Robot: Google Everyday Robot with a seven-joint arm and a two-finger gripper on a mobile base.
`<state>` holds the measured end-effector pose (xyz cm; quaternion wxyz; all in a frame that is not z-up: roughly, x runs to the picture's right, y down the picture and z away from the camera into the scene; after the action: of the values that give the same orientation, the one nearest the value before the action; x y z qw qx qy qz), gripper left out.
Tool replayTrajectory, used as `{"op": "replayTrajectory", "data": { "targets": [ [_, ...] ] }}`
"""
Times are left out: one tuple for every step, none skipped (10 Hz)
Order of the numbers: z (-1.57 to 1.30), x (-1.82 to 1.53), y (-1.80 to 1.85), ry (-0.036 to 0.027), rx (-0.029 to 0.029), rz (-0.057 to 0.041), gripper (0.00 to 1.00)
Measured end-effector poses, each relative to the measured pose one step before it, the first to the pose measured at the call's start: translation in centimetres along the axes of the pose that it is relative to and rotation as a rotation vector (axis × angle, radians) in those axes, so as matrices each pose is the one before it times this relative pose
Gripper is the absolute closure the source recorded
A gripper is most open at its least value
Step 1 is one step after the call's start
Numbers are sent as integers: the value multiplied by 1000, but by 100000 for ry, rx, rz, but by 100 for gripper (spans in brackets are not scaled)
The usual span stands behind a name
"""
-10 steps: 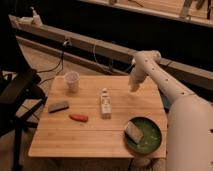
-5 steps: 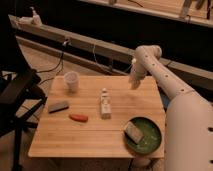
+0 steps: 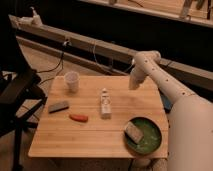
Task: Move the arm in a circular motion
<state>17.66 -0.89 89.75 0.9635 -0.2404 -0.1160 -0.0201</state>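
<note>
The cream-white arm (image 3: 170, 92) comes in from the lower right, with thick rounded segments and a bulbous joint dotted with small holes at the top. From that joint it bends down to the gripper (image 3: 134, 83). The gripper hangs just above the far right part of the wooden table (image 3: 90, 136). It is to the right of a white bottle (image 3: 105, 103) lying on the table and touches nothing.
On the table are a white cup (image 3: 72, 81), a grey block (image 3: 58, 106), an orange-red item (image 3: 78, 118), and a green plate (image 3: 154, 146) holding a sponge (image 3: 133, 131). A black chair (image 3: 17, 92) stands at the left. A rail with cables (image 3: 90, 47) runs behind.
The arm's upper joint rose slightly, then came back down a little and shifted left. The gripper stays over the table's far right part. The objects on the table have not moved.
</note>
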Motion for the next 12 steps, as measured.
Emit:
{"op": "replayTrajectory", "data": {
  "targets": [
    [-652,-1016,-242,-4159,5398,-209,100],
    [-1084,-1116,-605,-4958,7832,335,100],
    [-626,-1244,-869,-5393,6138,49,100],
    [-147,-1172,-801,-3951,3323,-621,100],
    [473,-1460,-436,-3522,963,-1519,100],
    [568,-1301,-121,-2784,-515,-1774,100],
    [829,-566,521,-1328,-2269,-1642,100],
    [648,-453,950,-88,-4501,-1910,100],
    [620,-606,1249,290,-5573,-2299,100],
    [210,-404,1305,90,-5775,-2119,100],
    [55,-16,1350,299,-5443,-1391,100],
    [-187,-73,1554,449,-6308,-1789,100]
  ]
}}
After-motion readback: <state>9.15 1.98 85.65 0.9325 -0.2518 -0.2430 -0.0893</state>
